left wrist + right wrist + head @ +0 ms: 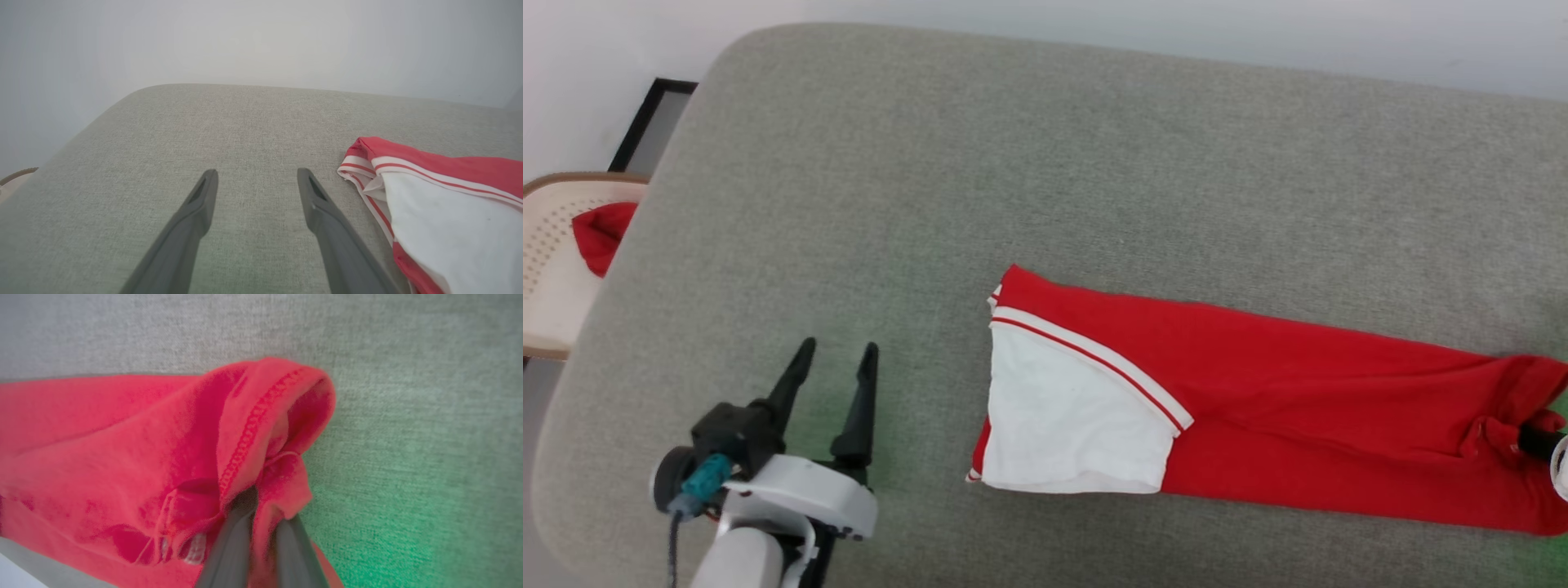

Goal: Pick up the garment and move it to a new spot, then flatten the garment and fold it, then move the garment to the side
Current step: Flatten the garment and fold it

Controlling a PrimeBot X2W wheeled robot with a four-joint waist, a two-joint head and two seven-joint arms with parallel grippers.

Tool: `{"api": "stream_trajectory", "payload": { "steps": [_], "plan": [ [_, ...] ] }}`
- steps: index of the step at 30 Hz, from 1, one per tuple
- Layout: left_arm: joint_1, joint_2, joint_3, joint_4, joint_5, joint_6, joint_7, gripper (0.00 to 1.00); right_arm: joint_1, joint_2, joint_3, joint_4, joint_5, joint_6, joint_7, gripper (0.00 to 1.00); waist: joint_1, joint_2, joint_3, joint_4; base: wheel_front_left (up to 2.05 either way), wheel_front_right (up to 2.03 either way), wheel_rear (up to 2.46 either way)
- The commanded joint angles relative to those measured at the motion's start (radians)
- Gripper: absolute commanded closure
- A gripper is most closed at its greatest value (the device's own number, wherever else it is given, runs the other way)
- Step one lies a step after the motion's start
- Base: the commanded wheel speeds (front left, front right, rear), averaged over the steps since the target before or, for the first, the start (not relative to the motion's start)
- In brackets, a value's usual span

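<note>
Noting the garment [1258, 392] stretched flat on the grey cushion [1013, 163] as a long red strip, white sleeve [1070, 408] turned over on top at its left end. Reads as already placed, flattened and folded lengthwise.

Pinching the right-hand hem with the right gripper [261, 516], fingers closed on a bunched red fold; close-up blurred, probably two layers caught.

Holding the left gripper [839, 347] spread wide and empty above bare cushion, near the sleeve end on its left, touching nothing.

Judging the step in hand as the crosswise fold, right end to be carried over toward the sleeve. Left to do: finish that fold, then shift the bundle aside.

Ignoring a second red cloth [600, 233] on the perforated beige surface [547, 278] beyond the cushion's left edge.
</note>
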State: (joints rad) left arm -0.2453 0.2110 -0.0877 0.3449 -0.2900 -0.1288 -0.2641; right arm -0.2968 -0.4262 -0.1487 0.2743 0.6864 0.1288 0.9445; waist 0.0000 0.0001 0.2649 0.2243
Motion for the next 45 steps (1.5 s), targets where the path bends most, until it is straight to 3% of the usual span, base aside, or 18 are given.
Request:
{"api": "stream_trajectory", "payload": {
  "steps": [1,18,23,28,35,45],
  "plan": [
    [0.008,0.007,0.007,-0.001,0.001,-0.002,0.000,0.00,0.029,0.038,0.018,0.026,0.012,0.003,-0.003,1.00,0.0000,-0.0001,-0.003,-0.009,0.00,0.00,0.00],
    [0.057,0.048,0.084,-0.065,0.053,-0.002,0.000,0.00,-0.014,-0.134,-0.307,0.022,-0.027,0.001,-0.082,1.00,0.0000,-0.0001,0.015,-0.117,0.00,0.00,0.00],
    [0.050,0.045,0.080,-0.069,0.058,-0.002,0.000,0.00,-0.017,-0.145,-0.349,0.035,-0.054,0.002,-0.085,1.00,0.0000,-0.0001,0.014,-0.122,0.00,0.00,0.00],
    [0.056,0.032,0.074,-0.058,0.060,-0.002,0.000,0.00,0.031,-0.126,-0.258,-0.019,-0.019,0.002,-0.075,1.00,0.0000,-0.0001,-0.007,-0.110,0.00,0.00,0.00],
    [0.077,0.010,0.070,-0.052,0.054,-0.002,0.000,0.00,0.105,-0.061,-0.089,-0.228,0.052,0.002,-0.039,1.00,0.0000,-0.0001,-0.033,-0.074,0.00,0.00,0.00],
    [0.080,-0.031,0.050,-0.045,0.045,-0.002,0.000,0.00,0.038,0.032,0.235,-0.439,0.102,0.002,0.029,1.00,0.0000,-0.0001,-0.032,-0.029,0.00,0.00,0.00]
  ]
}}
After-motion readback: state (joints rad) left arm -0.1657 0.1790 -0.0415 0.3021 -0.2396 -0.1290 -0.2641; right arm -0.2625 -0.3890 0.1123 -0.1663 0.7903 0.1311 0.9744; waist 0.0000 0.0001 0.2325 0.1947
